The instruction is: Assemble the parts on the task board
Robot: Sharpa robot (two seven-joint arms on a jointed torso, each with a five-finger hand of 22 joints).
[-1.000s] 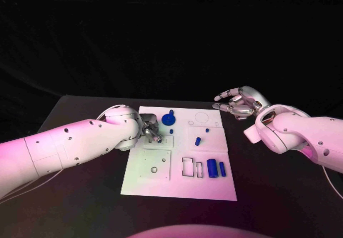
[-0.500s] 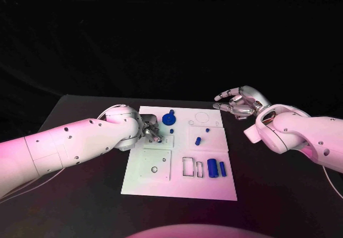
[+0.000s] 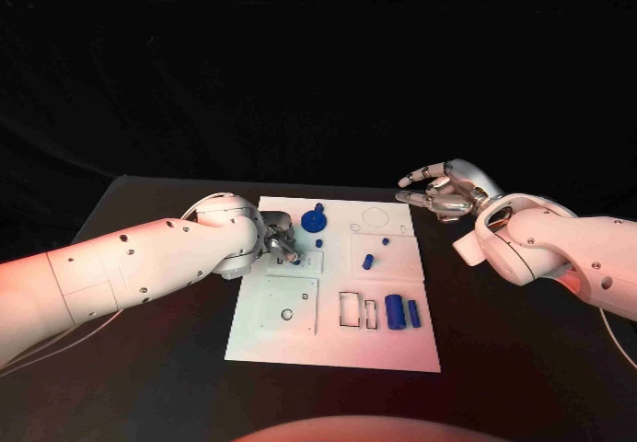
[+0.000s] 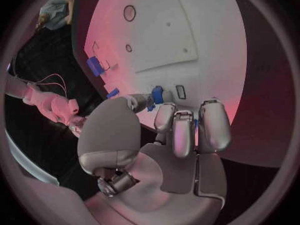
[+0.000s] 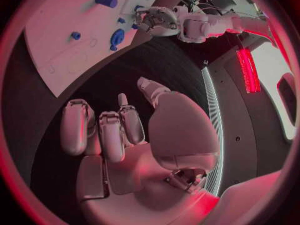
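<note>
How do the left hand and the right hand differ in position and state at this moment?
The left hand is over the task board, its fingers down among the small blue parts; the right hand is off the board, beyond its far right corner. The left hand's fingertips are at a part; the right hand holds nothing, fingers apart. Both are silver hands on white arms.

No text, label, brand, number or sign can be read anywhere in these views. The task board (image 3: 335, 318) carries only outlined shapes and holes, with no lettering that can be made out
</note>
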